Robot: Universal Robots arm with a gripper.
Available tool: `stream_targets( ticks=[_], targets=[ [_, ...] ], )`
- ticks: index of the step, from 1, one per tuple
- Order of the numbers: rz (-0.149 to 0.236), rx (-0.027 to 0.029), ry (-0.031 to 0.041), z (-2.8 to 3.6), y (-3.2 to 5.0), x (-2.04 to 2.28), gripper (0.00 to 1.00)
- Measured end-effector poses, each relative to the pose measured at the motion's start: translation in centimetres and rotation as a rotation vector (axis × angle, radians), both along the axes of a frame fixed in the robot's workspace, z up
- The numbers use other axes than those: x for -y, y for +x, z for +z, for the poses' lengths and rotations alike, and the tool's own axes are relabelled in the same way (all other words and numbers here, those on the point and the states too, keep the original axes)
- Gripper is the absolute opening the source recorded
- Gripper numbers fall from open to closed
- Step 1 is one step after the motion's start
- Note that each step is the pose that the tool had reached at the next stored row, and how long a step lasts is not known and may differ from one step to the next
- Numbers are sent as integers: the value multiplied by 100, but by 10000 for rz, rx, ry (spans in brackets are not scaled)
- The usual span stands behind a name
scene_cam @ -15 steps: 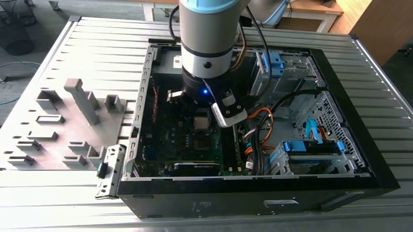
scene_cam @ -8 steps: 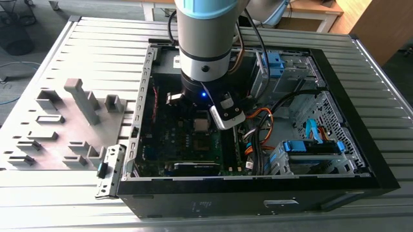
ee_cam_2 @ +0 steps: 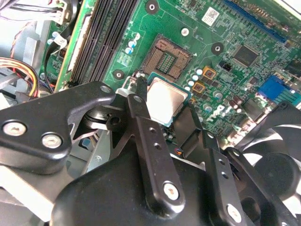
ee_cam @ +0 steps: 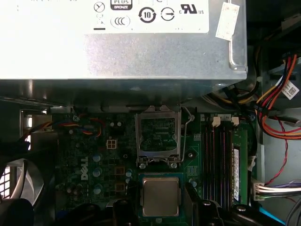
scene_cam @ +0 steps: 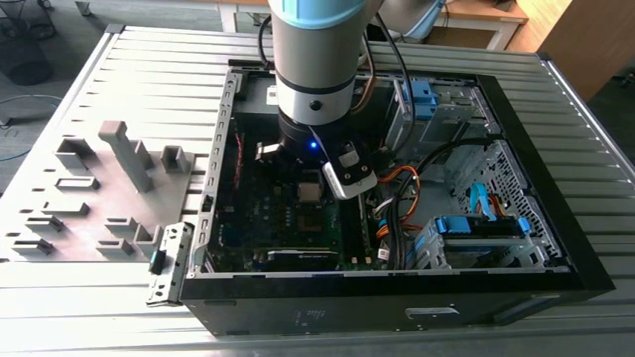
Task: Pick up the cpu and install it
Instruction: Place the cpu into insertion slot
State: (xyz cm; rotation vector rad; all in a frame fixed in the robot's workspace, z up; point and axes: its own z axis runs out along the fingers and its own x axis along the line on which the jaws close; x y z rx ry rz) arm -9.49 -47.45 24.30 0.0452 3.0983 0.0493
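1. an open computer case (scene_cam: 585,245) is laid on a slatted metal worktop (scene_cam: 149,67).
2. grey fixture blocks (scene_cam: 127,156) are set on the worktop, at the exterior view's left of the case.
3. the arm (scene_cam: 312,67) is seen entering the case from above, over the green motherboard (ee_cam_2: 225,28).
4. the tool (ee_cam_2: 164,102) is closed narrow on the cpu (ee_cam_2: 165,96).
5. the chip is pinched by opposite edges between the two black fingers (ee_cam_2: 140,110), silver top up.
6. in both wrist views the cpu is held flat, above the socket (ee_cam: 157,139) and not seated in it. its height over the board cannot be told.
7. the socket is seen open, contacts bare.
8. black memory slots (ee_cam: 218,155) are lined up beside the socket.
9. a silver power supply (ee_cam: 122,47) is seen past the socket, with coloured cables (ee_cam: 277,108) bundled near it.
10. a black fan (ee_cam_2: 277,165) is found close beside the tool.
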Motion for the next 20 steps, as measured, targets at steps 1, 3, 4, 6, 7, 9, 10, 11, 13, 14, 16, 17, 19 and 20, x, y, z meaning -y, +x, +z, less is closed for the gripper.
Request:
stream_targets(
  ticks=[1, 3, 4, 6, 7, 9, 10, 11, 13, 14, 16, 17, 19, 20],
  targets=[
    [0, -2, -3, 2, 0, 0, 47],
    [-1, -3, -5, 3, -1, 5, 47],
    [0, -3, -4, 1, -1, 12, 47],
    [0, 1, 3, -9, -1, 56, 47],
    [0, 5, 10, -17, -2, 75, 47],
    [0, 13, 13, -38, -2, 94, 47],
    [-1, 18, 16, -54, -3, 97, 47],
    [-1, 18, 14, -67, -3, 99, 47],
    [0, 17, 13, -100, -2, 103, 47],
    [-1, 18, 14, -117, -2, 105, 47],
    [0, 17, 12, -126, -2, 106, 47],
    [0, 16, 11, -126, -2, 106, 47],
    [0, 17, 13, -127, -2, 106, 47],
    [0, 17, 13, -128, -2, 106, 47]
  ],
)
